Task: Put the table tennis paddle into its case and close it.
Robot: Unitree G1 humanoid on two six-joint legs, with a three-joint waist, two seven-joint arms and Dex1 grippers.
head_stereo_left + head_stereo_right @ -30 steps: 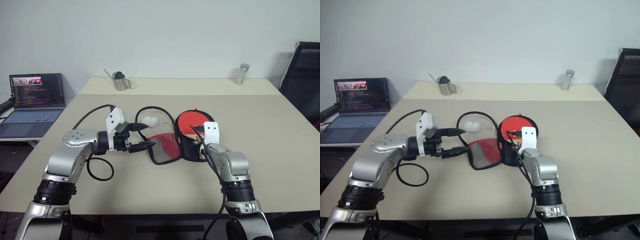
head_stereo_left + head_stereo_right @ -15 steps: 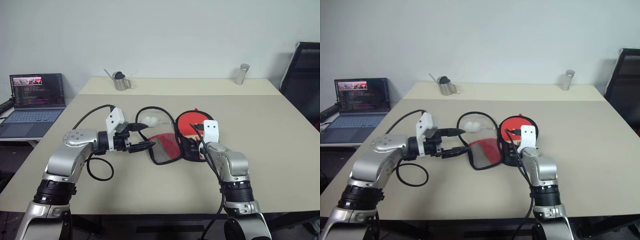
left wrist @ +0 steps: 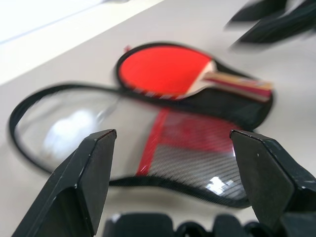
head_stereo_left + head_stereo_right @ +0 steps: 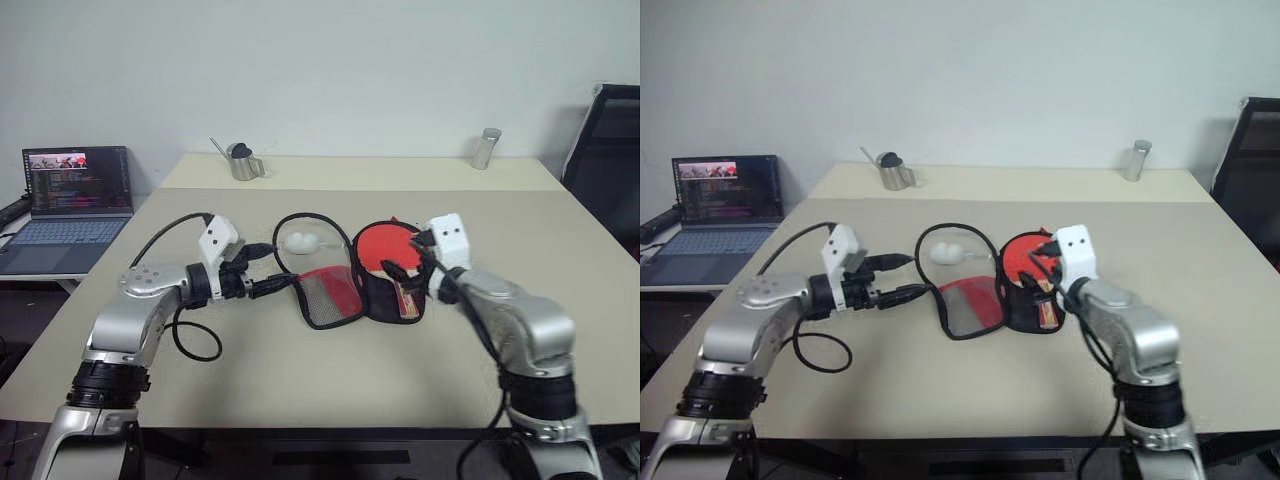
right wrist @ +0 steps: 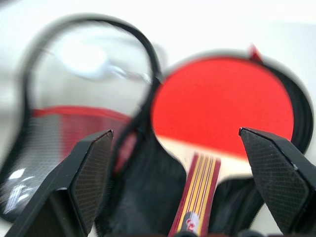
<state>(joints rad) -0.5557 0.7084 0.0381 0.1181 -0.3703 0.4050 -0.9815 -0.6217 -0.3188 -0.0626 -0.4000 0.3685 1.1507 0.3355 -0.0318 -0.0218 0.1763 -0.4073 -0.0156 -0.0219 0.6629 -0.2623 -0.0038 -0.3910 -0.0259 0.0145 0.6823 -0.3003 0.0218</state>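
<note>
Both pairs of jaws stand wide apart with nothing between them. The right gripper (image 4: 400,262) hangs above the near end of the case (image 4: 392,290), over the paddle's handle, its fingers touching neither; in the right wrist view its two black fingers (image 5: 86,170) frame the paddle (image 5: 222,106) from above. The left gripper (image 4: 272,270) hovers just beside the lid flap (image 4: 318,290) of the case, at its left edge, pointing toward it, and in the left wrist view its fingers (image 3: 81,175) frame the open case without touching it. The paddle (image 4: 385,246) lies in the right, black half of the case, red face up, blade toward the far side of the table (image 4: 300,375) and striped wooden handle (image 3: 237,85) toward the robot. The case is unzipped and spread flat: the lid flap lies to the left of the paddle, its red and mesh part near the robot and a clear part farther off, through which something small and white (image 4: 297,241) shows. A black cable (image 4: 195,345) loops on the table under the left arm. At the far edge stand a small metal pitcher (image 4: 240,163) on the left and a small shaker (image 4: 485,147) on the right. A laptop (image 4: 72,195) sits open on a side desk to the left.
</note>
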